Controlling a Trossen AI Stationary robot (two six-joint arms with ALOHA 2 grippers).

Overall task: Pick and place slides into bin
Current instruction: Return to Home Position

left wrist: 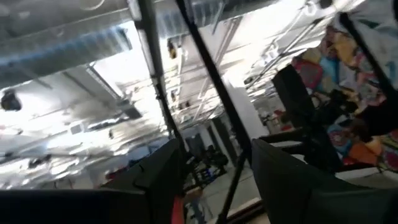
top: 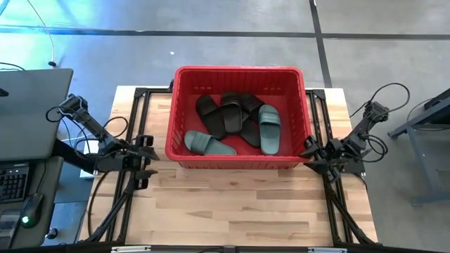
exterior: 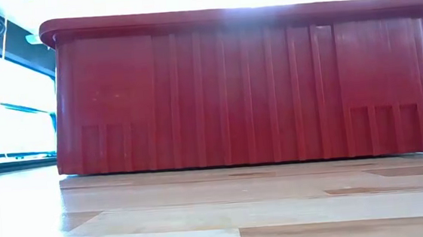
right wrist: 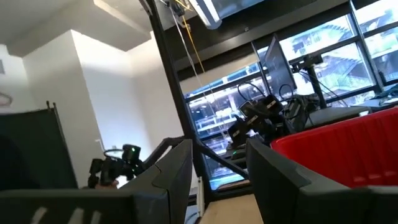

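The red bin (top: 239, 160) stands on the wooden table's far middle part; its near wall fills the low view (exterior: 247, 85). In it lie several black slides (top: 226, 116) in a heap and two teal slides, one by the near left corner (top: 209, 143), one on the right (top: 269, 128). My left gripper (top: 149, 150) is open and empty just left of the bin. My right gripper (top: 308, 150) is open and empty just right of the bin. Each wrist view shows its own two fingers apart with nothing between them, in the left (left wrist: 217, 180) and in the right (right wrist: 219, 180).
Bare wooden table top (top: 232, 204) lies in front of the bin. A desk with a laptop and keyboard (top: 28, 119) stands left of the table. Black frame rails (top: 130, 126) run along both table sides. The bin's rim also shows in the right wrist view (right wrist: 348, 140).
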